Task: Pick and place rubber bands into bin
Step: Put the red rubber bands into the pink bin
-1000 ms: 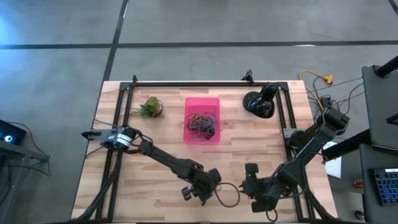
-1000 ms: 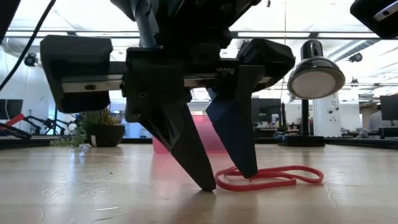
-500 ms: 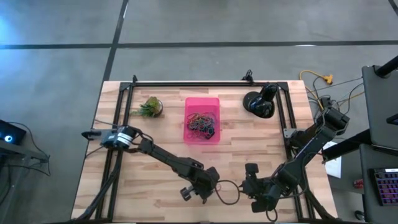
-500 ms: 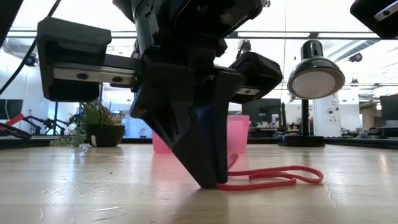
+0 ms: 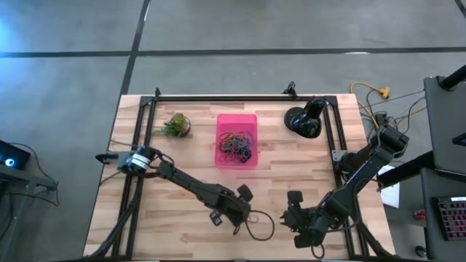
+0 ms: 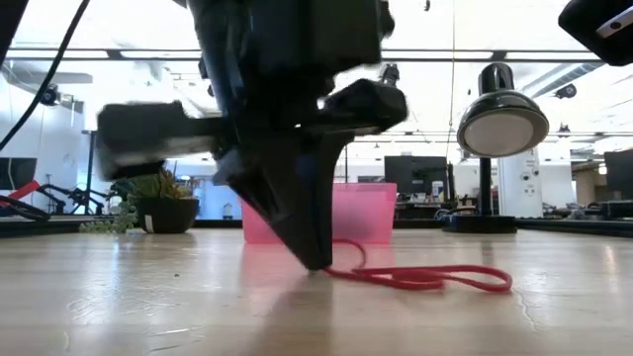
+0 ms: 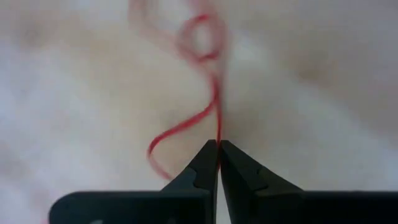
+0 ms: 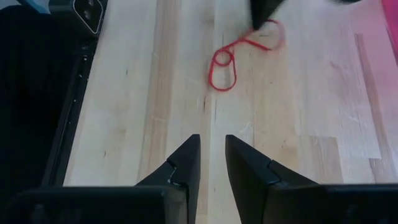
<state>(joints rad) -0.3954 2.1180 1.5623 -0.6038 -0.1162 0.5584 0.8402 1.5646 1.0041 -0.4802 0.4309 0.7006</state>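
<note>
While the right gripper (image 8: 208,158) waits parted, the left gripper (image 7: 218,144) pinches a red rubber band (image 7: 193,118)

i work in a lab: butcher-block table (image 5: 182,225) on grey concrete floor (image 5: 218,29), monitors (image 6: 406,173) behind (ceiling strip lights too).

Bin (image 5: 237,140) mid-table between plant (image 5: 174,125) on its left and lamp (image 5: 303,120) on its right, rubber bands (image 5: 236,144) inside.

Two dark jointed arms, black cabling, tapered black jaws, seemingly matte
</note>
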